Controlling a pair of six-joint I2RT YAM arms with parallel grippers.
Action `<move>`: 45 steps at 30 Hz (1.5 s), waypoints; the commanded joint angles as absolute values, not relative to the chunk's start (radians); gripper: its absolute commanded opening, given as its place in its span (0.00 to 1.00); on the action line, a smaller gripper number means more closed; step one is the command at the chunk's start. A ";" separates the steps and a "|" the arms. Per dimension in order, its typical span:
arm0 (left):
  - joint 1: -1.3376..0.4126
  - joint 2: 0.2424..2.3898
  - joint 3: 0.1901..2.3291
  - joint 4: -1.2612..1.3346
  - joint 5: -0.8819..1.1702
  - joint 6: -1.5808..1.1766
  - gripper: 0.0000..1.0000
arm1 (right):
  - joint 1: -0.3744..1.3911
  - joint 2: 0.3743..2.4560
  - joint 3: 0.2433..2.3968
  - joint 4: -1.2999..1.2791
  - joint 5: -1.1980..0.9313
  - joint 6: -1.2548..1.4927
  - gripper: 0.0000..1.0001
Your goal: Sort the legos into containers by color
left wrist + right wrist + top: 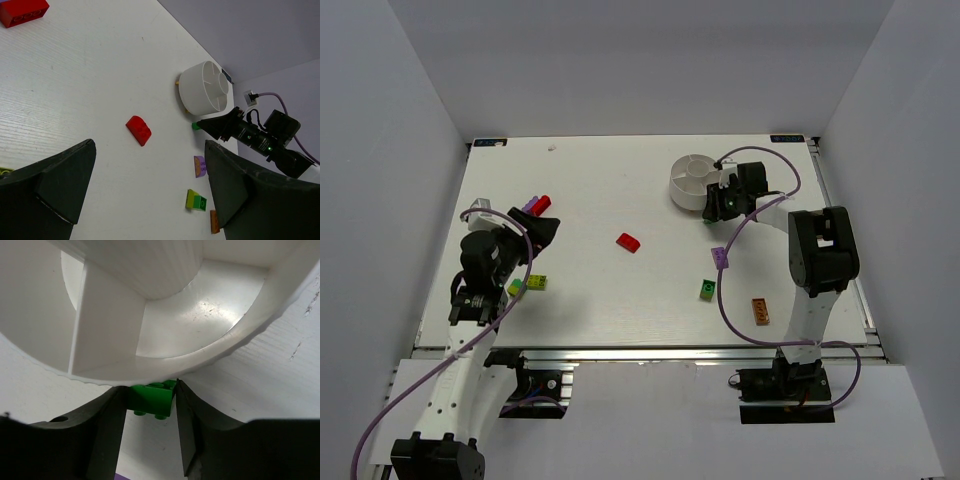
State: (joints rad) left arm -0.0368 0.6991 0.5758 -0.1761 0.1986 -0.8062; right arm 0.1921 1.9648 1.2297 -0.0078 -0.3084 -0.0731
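While the right hand [150,396] pinches a green brick [150,400] just beside the white dish's [200,365] rim, the left hand [149,165] hangs spread and empty. Raised too low, the brick could catch the rim and slip free.

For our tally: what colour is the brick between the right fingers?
Green brick; right wrist view.

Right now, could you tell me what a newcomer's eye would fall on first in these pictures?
The round white dish at the far right of the table stands out, with the right gripper beside its outer wall and a green brick between the gripper's fingers, outside the dish. A red brick lies alone near the table's middle.
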 commanded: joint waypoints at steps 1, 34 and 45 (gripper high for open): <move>-0.038 0.667 0.583 -0.172 0.195 -0.815 0.98 | 0.193 1.951 1.233 0.002 -0.314 -0.087 0.46; -0.038 0.583 0.637 -0.196 0.204 -0.868 0.98 | 0.074 1.930 1.600 -0.180 -0.721 -0.189 0.02; -0.038 0.537 0.621 -0.236 0.205 -0.888 0.98 | 0.072 2.011 1.640 -0.184 -0.672 -0.250 0.44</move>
State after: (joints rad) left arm -0.0368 0.5377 0.6060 -0.2211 0.2016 -0.8810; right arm 0.0784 1.9930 1.5959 -0.1925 -0.6888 -0.2157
